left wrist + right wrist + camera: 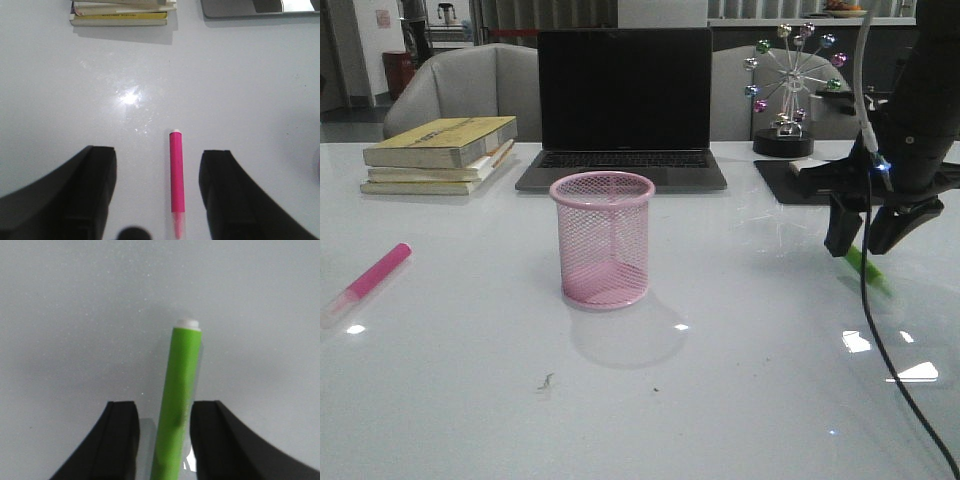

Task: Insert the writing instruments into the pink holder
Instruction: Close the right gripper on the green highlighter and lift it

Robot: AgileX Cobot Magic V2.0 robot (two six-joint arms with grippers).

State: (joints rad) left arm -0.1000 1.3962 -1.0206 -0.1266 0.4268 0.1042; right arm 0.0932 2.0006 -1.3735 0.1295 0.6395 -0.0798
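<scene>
The pink holder (602,240), a pink wire-mesh cup, stands upright and empty mid-table. The hot pink marker (375,275) lies flat at the table's left. In the left wrist view this pink marker (176,175) lies between the spread fingers of my left gripper (157,170), open and touching nothing; that arm is outside the front view. At the right, my right gripper (858,245) hangs low over the green marker (867,267). In the right wrist view the green marker (179,390) sits between the fingers of the right gripper (164,407), close to one finger with a gap at the other.
An open laptop (623,110) stands behind the holder. A stack of books (440,155) lies at the back left, a small ferris-wheel ornament (790,90) and a dark mat (800,180) at the back right. A black cable (880,340) trails from the right arm.
</scene>
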